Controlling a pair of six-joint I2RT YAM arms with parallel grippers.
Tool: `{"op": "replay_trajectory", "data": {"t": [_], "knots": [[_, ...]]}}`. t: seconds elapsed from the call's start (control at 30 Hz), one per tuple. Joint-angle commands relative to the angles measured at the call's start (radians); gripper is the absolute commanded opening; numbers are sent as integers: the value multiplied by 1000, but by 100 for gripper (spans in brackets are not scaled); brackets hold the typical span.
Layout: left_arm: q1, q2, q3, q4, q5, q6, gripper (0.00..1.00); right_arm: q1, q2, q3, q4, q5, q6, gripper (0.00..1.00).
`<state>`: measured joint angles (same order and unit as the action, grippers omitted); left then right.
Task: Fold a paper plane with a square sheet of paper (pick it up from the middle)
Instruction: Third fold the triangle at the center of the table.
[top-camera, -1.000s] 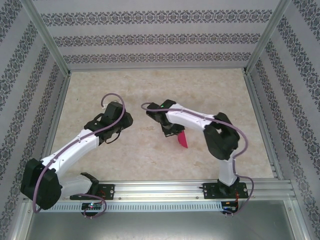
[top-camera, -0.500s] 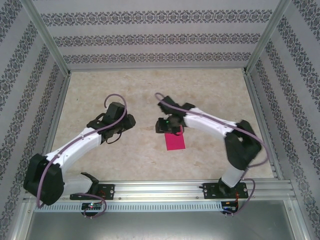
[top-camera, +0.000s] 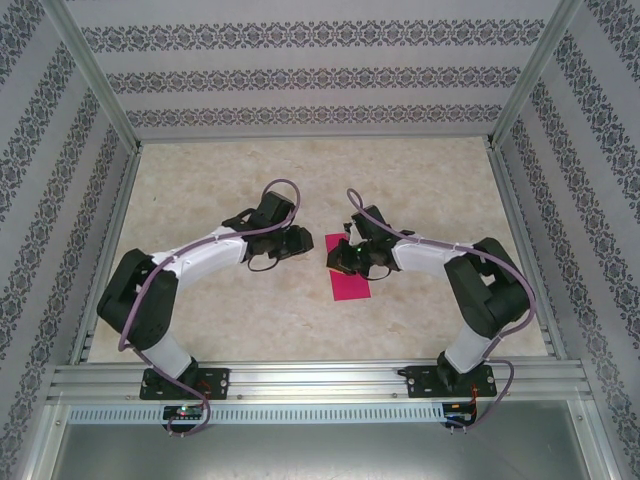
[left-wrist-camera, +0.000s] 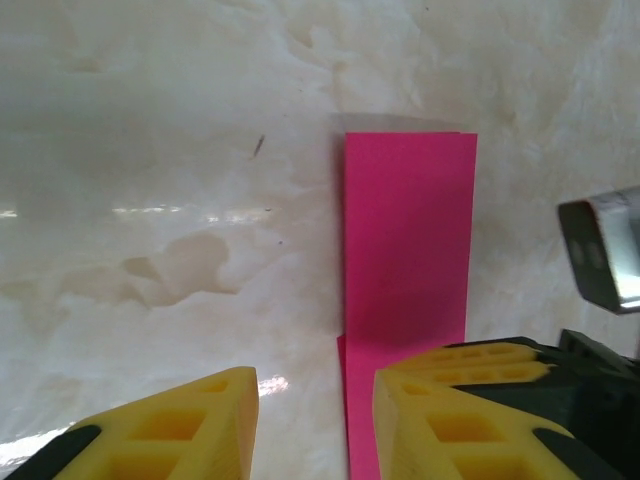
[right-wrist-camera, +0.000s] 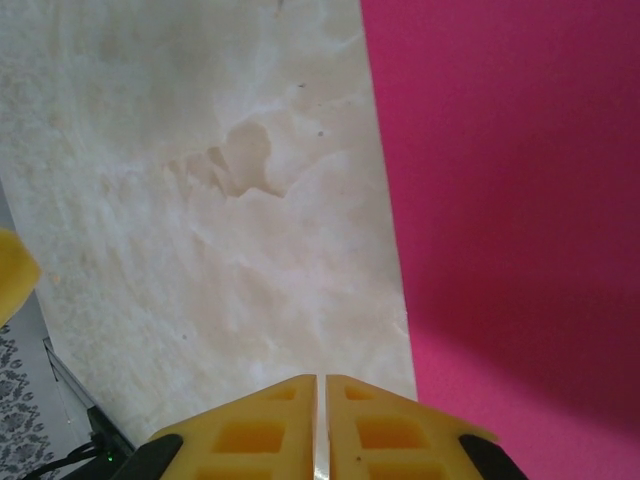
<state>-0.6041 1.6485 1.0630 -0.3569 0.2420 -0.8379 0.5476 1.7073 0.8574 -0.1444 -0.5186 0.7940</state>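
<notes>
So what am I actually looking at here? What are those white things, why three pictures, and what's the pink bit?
Those are two robot arms, a left arm and a right arm, bolted to the near edge of a table. One picture comes from a fixed camera overhead. The other two come from small cameras on each wrist, which is why yellow fingers show at the bottom.

On the table lies a pink sheet of paper, folded into a narrow rectangle and meant to become a paper plane. The left gripper is open, with one finger over the paper's edge. The right gripper is shut beside the paper, with nothing visible between its fingers. As far as I can see, nothing is being held.
</notes>
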Motion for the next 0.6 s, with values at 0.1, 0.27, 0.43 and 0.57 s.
{"op": "replay_trajectory", "data": {"t": [0.1,0.27,0.43,0.57], "knots": [[-31,49,49,9,37,25,37,7,86,-75,149,-19,43,11],[-37,99,85,3,60,24,36,18,84,-81,143,-14,38,12],[-57,160,145,-18,83,40,33,2,-68,-142,207,-14,84,19],[-72,210,189,-30,95,39,29,-42,-211,-172,39,97,31,22]]}}
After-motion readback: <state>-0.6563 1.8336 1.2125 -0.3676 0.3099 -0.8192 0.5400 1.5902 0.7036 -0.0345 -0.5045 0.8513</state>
